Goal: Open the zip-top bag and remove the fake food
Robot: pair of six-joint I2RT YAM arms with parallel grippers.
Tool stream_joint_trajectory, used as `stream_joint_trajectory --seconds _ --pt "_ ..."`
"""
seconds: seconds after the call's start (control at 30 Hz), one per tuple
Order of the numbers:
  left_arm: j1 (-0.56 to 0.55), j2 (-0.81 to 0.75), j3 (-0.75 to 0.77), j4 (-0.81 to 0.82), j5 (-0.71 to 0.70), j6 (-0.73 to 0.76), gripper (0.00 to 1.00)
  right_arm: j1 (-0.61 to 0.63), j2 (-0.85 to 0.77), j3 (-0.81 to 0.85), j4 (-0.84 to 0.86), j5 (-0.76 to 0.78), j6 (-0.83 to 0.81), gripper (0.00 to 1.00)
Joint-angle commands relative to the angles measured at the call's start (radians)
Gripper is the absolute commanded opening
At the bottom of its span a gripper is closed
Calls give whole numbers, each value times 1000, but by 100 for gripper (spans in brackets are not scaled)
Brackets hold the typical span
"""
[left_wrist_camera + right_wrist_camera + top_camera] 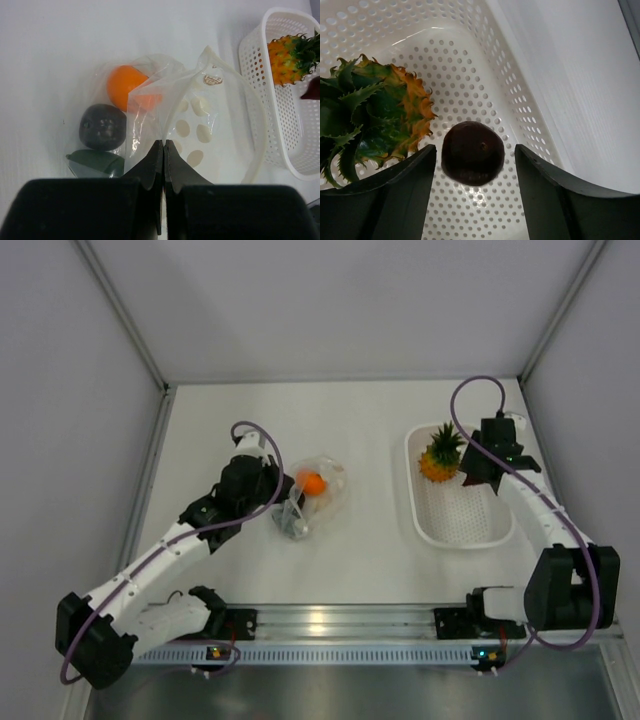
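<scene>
The zip-top bag [318, 496] lies crumpled on the table, and my left gripper [164, 142] is shut on a fold of its clear plastic [200, 115]. Inside it I see a round orange fruit [125, 85], a dark round piece [102, 126] and a dark green piece [97, 161]. My right gripper [475, 148] hangs open over the white basket [470, 70]. A dark brown round piece [472, 152] sits between its fingers with a gap on each side. The pineapple [375, 115] lies in the basket just to the left.
The perforated white basket [460, 540] stands at the right of the table, close to the right wall. The pineapple [440, 455] sits in its far left corner. A grey rail runs along the near edge by the arm bases.
</scene>
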Motion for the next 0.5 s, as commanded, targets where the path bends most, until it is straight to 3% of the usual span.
stream_joint_trajectory --seconds 0.0,0.07,0.23,0.47 --pt "5 -35 39 6 19 15 0 -13 -12 9 32 -29 -25 66" --pt "5 -38 42 4 24 15 0 -13 -21 15 18 -36 -36 76" --pt "5 -47 53 -3 33 15 0 -12 -53 24 4 -88 -39 76" --pt "5 -82 67 -3 50 -2 0 54 -191 22 -14 -210 18 61"
